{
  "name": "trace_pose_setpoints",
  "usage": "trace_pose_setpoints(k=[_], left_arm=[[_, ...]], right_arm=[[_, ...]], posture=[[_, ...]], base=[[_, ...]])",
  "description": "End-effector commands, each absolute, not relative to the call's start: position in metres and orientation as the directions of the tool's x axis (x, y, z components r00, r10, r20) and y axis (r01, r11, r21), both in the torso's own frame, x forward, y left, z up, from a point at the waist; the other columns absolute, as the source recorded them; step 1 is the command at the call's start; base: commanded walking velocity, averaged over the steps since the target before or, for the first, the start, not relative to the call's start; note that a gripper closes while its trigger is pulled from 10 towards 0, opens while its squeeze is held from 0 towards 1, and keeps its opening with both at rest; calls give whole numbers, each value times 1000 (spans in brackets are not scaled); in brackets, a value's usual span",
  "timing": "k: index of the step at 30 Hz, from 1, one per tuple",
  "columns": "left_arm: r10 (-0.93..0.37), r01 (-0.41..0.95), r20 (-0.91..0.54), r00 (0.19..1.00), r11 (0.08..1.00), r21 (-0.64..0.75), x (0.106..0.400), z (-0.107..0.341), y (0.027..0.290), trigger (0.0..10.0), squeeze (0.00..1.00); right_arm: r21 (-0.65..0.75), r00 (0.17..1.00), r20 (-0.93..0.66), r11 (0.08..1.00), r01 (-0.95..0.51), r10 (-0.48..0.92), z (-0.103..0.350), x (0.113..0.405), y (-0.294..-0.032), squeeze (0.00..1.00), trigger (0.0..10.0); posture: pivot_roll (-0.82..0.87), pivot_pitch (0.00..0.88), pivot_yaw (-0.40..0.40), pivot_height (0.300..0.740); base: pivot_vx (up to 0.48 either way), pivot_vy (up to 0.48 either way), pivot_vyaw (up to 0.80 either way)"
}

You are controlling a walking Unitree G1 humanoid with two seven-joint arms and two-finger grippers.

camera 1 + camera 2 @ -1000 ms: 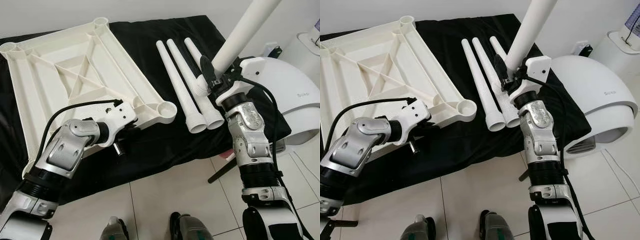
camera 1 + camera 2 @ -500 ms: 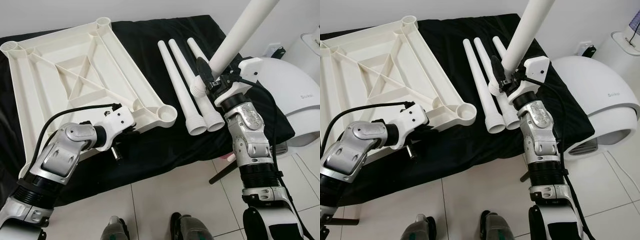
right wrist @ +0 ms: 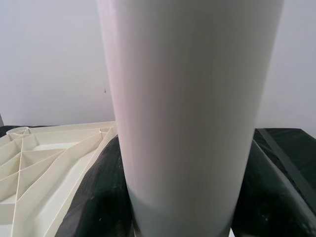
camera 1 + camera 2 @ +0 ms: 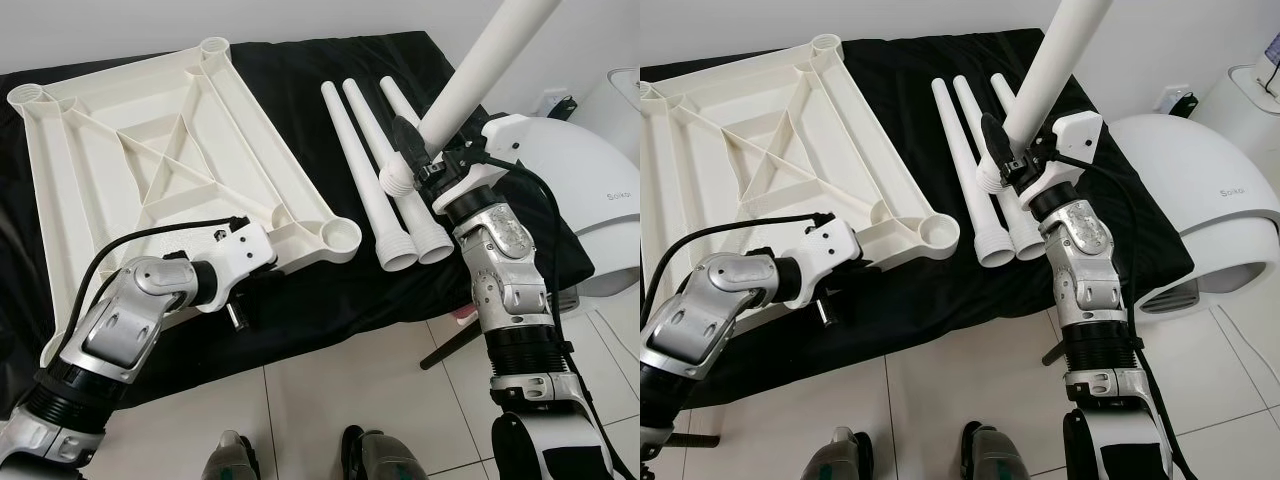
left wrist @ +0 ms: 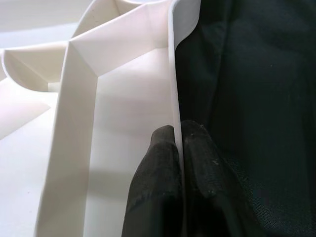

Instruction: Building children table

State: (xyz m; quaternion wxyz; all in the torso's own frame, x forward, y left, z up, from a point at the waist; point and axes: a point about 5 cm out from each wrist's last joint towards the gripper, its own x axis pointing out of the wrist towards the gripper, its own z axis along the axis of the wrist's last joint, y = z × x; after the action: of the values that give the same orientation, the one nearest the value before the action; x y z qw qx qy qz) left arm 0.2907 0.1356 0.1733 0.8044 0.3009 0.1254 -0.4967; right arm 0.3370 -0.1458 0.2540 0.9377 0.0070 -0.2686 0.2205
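A white ribbed tabletop [image 4: 150, 170] lies upside down on a black cloth, with a round leg socket [image 4: 342, 236] at its near right corner. My left gripper [image 5: 178, 140] is shut on the thin near rim of that tabletop [image 5: 174, 74]. My right gripper [image 4: 412, 160] is shut on a white table leg [image 4: 478, 70], held tilted up and to the right above the cloth. The leg's threaded end [image 4: 990, 177] hangs just right of the socket corner. Three more white legs [image 4: 375, 170] lie side by side on the cloth beneath it.
A white domed appliance [image 4: 575, 190] stands at the right beside the cloth. White tiled floor [image 4: 330, 400] lies in front, with my feet [image 4: 300, 458] at the bottom edge. A dark stand leg [image 4: 450, 345] pokes out under the cloth's right end.
The camera has shifted a little, moving the whole scene right and down. The held leg's threaded end has stayed in about the same place above the lying legs. Both grips are unchanged.
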Motion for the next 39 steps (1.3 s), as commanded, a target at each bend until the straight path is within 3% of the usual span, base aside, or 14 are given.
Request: trace_pose_setpoints(k=[1, 2, 8, 9, 34, 35, 37, 38, 39], left_arm=[[-714, 908, -562, 417, 305, 286, 285, 155, 137, 10000, 0], [-716, 905, -553, 425, 317, 285, 287, 156, 137, 10000, 1000], [-710, 892, -541, 450, 324, 317, 292, 163, 135, 10000, 1000], [-717, 892, -534, 449, 320, 321, 292, 165, 133, 10000, 0], [-743, 883, -488, 458, 314, 350, 309, 173, 106, 10000, 0], [-744, 884, -488, 457, 315, 346, 309, 173, 107, 8000, 0], [-744, 884, -489, 456, 316, 344, 308, 172, 107, 8000, 0], [-744, 885, -490, 455, 316, 342, 309, 172, 107, 2353, 0], [-744, 886, -490, 454, 318, 337, 309, 172, 107, 4471, 0]], right_arm=[[-113, 749, 517, 900, -422, 416, 256, 334, -147, 0, 10000], [-113, 748, 517, 899, -423, 417, 256, 334, -147, 0, 10000], [-115, 746, 515, 897, -426, 421, 256, 335, -147, 0, 10000], [-115, 746, 516, 897, -427, 421, 257, 335, -147, 0, 10000], [-115, 745, 523, 900, -420, 414, 257, 334, -146, 0, 10000], [-114, 745, 522, 900, -421, 415, 257, 334, -146, 0, 10000], [-113, 745, 522, 900, -422, 415, 257, 333, -146, 0, 10000], [-113, 745, 521, 899, -423, 416, 256, 333, -146, 0, 10000], [-113, 745, 520, 898, -424, 417, 256, 333, -146, 0, 10000]], posture=[[37, 156, -15, 740], [38, 156, -15, 740], [39, 157, -13, 740], [39, 157, -14, 740], [32, 154, 2, 740], [33, 155, 3, 740], [33, 155, 3, 740], [33, 156, 4, 740], [33, 156, 4, 740]], base=[[0, 0, 0], [0, 0, 0], [0, 0, 0], [0, 0, 0], [0, 0, 0], [0, 0, 0], [0, 0, 0], [0, 0, 0], [0, 0, 0]])
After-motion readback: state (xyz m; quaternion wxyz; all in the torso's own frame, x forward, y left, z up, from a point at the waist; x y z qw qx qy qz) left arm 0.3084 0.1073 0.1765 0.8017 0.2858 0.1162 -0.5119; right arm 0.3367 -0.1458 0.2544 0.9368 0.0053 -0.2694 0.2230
